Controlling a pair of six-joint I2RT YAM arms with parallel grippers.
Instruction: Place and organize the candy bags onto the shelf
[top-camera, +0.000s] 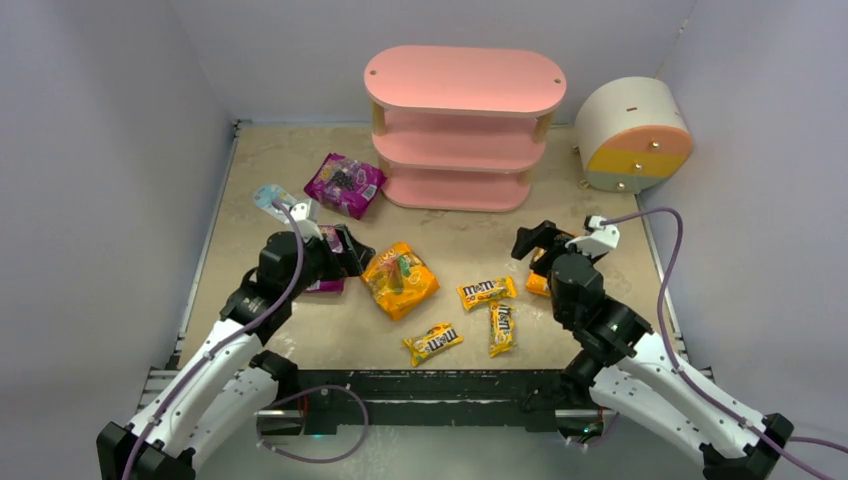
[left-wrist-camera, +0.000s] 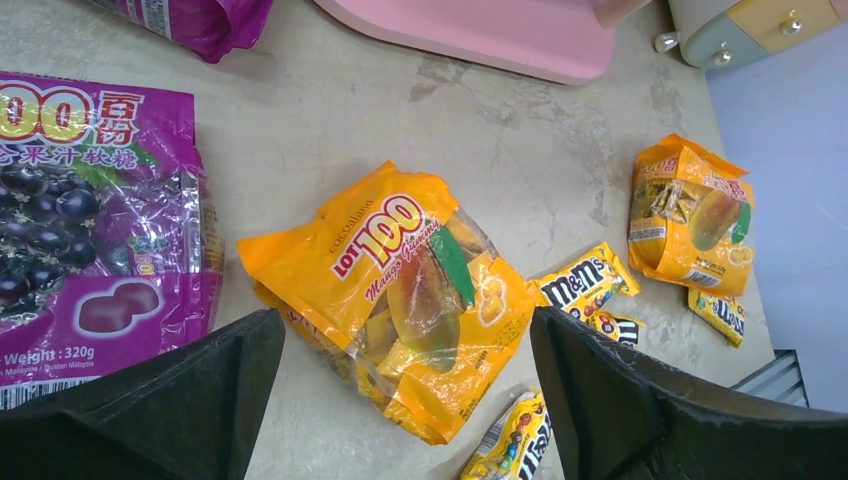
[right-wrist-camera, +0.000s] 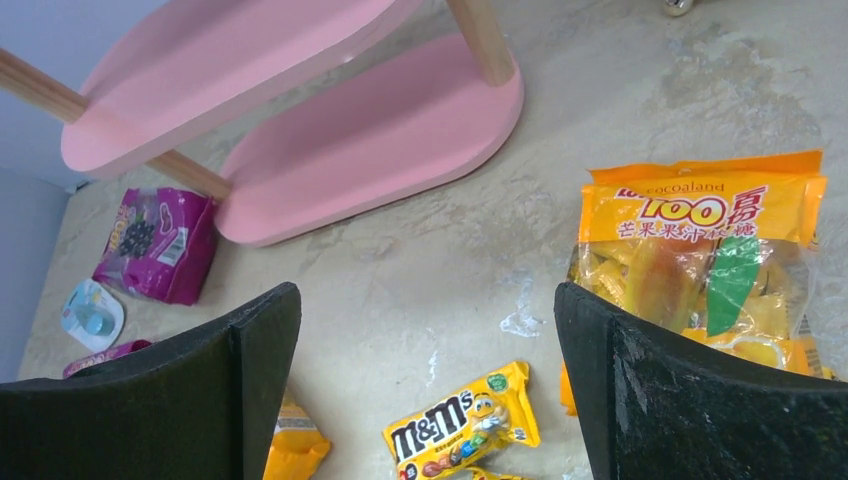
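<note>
One orange bag (left-wrist-camera: 400, 290) before the wide-open left gripper (left-wrist-camera: 405, 330); right gripper (right-wrist-camera: 428, 300) likewise agape.

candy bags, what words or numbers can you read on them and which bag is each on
"LOT 100", "Mango Gummy", "cocoaland": middle orange bag
"100", "Weight : 320g": purple bag
"m&m's": yellow packet
"cocoaland", "100": right orange bag
Other small print: too small to read

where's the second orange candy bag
The crinkly orange plastic candy bag lies flat on the right side of the beige table, mostly hidden beneath the right gripper in the top view, with a slim yellow M&M's packet just to its left.
</note>
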